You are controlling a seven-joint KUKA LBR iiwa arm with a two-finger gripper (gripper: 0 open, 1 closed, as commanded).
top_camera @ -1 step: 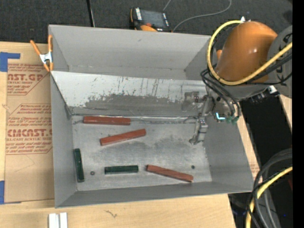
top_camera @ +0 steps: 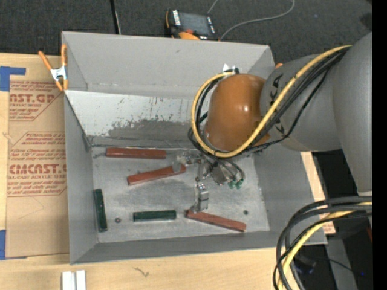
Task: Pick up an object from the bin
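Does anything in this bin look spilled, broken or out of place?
Nothing stands out. Three red-brown sticks and two dark green sticks lie flat and scattered on the floor of the bin, none propped against a wall. The gripper hangs near the left end of the front red-brown stick.

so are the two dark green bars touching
Apart. The camera view shows bare bin floor between the dark green rectangular bar by the left wall and the dark green rectangular bar lying crosswise near the front.
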